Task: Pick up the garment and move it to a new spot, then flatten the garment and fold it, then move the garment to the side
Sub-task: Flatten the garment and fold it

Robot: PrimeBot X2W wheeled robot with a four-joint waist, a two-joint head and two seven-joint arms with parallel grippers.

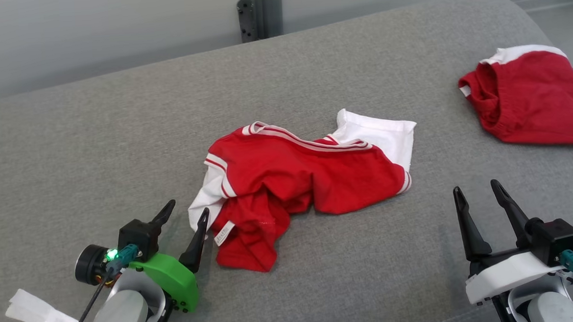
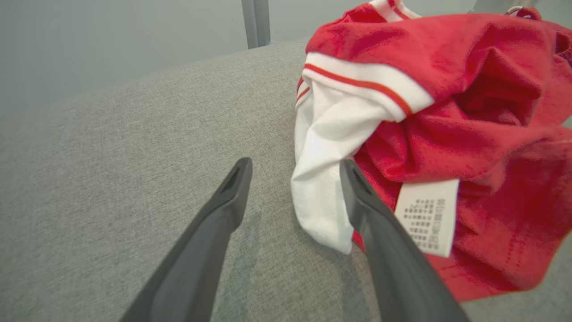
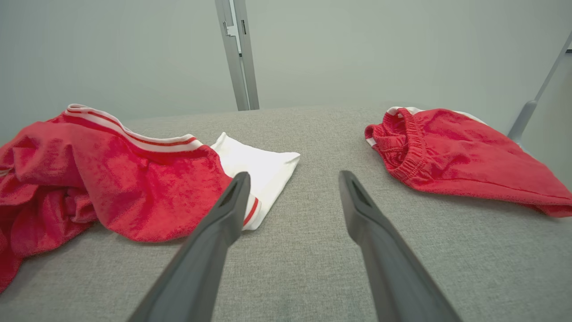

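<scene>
Grey worktop [image 1: 311, 71] held the crumpled garment [image 1: 307, 174], left gripper [image 1: 188, 208] wide at its 8 o'clock, right gripper [image 1: 475, 185] wide at 4; a shallow pinch risked catching one layer.

Garment [image 1: 292, 180]: thin red cloth, matt, soft and crumpled, with smooth white cloth panels, ribbed striped trim and a white printed label [image 2: 426, 217] (cloth or paper, can't tell); second red garment [image 1: 533, 99] is the same matt cloth, with a puckered elastic waistband. Support surface [image 1: 95, 156]: grey woven upholstery, matt, coarse weave. Left gripper [image 1: 188, 207] and right gripper [image 1: 475, 186]: smooth dark matt plastic fingers, glossy green plastic cover [image 1: 172, 277] on the left, matt white plastic cover [image 1: 508, 272] on the right; post [image 1: 259, 10] behind looks like grey satin metal.
</scene>
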